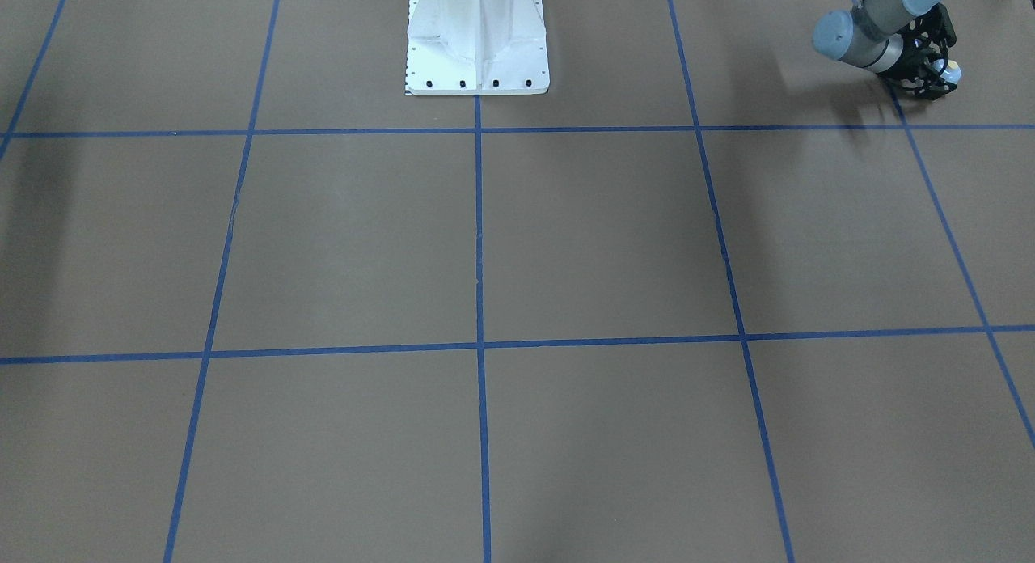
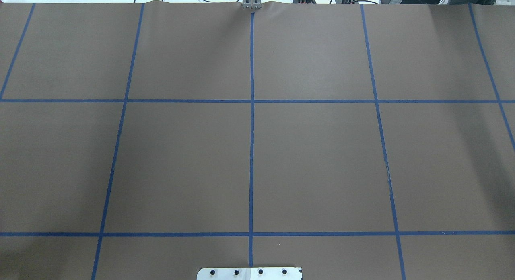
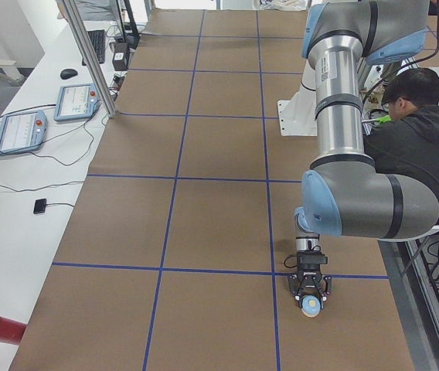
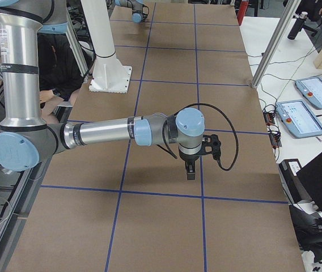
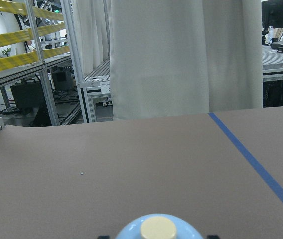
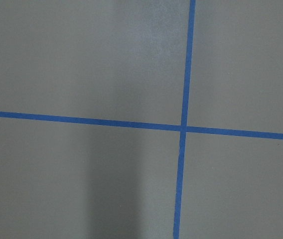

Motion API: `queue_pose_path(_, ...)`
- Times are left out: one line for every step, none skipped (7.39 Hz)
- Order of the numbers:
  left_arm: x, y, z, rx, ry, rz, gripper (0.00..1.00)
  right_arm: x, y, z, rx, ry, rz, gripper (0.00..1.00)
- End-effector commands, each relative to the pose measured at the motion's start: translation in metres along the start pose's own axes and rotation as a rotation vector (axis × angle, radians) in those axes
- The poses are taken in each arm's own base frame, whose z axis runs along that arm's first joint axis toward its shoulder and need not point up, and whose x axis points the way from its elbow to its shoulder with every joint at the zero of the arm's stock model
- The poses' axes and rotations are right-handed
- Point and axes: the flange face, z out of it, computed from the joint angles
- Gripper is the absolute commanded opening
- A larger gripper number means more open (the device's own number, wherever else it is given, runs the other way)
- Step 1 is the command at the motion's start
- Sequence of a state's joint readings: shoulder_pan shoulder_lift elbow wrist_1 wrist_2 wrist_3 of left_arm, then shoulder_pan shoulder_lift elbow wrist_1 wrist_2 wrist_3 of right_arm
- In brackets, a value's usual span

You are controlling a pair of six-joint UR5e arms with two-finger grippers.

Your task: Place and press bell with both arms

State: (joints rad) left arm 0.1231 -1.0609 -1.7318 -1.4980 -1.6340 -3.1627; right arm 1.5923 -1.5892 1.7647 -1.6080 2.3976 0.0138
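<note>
My left gripper (image 1: 940, 74) is clamped on the small light-blue dome-shaped call bell (image 5: 159, 230) with the cream round button on top. In the left wrist view its dome sits right at the bottom edge, with a black fingertip just showing on either side. The bell is upright, button up, and I hold it from the side, low over the brown paper-covered table with its blue tape grid (image 2: 322, 159). I cannot tell whether its base is touching the paper. It is out at the table's end on my left, well away from the middle squares.

My right gripper (image 4: 190, 171) points straight down, apart from the surface, and its wrist camera looks onto a crossing of two tape lines. That gripper shows only in the side view, so I cannot tell whether its fingers are parted or together.

I judge the placing step is in hand — the bell is gripped but not yet set where both arms can work on it. Next, my grey-and-silver left arm (image 3: 343, 116) should bring the bell inward, set it flat and let go without tipping it. Then one gripper must come down squarely on the button — off-centre, it could skid off the rounded dome.
</note>
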Motion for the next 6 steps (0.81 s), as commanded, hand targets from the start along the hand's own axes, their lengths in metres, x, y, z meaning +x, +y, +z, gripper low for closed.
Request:
queue_pose_path(-0.006, -0.008, 0.005, 0.014, 0.012, 0.010, 0.00, -0.001, 0.001, -0.001, 0.002, 0.000, -0.002, 0.99)
queue_pose_path(-0.005, -0.029, 0.003, 0.015, 0.012, 0.015, 0.00, -0.001, 0.001, -0.001, 0.002, 0.000, -0.002, 0.99)
queue_pose_path(-0.004, -0.060, -0.010, 0.002, 0.011, 0.021, 0.00, -0.002, 0.001, -0.002, 0.004, -0.002, -0.004, 0.99)
queue_pose_path(-0.004, -0.085, -0.026, -0.015, 0.009, 0.050, 0.00, -0.003, 0.002, -0.002, 0.004, -0.003, -0.003, 0.99)
queue_pose_path(-0.004, -0.089, -0.051, -0.055, 0.003, 0.093, 0.00, -0.003, 0.002, -0.003, 0.005, -0.003, -0.002, 0.99)
queue_pose_path(-0.006, -0.095, -0.068, -0.072, -0.018, 0.163, 0.00, -0.004, 0.004, -0.004, 0.006, -0.003, -0.001, 0.99)
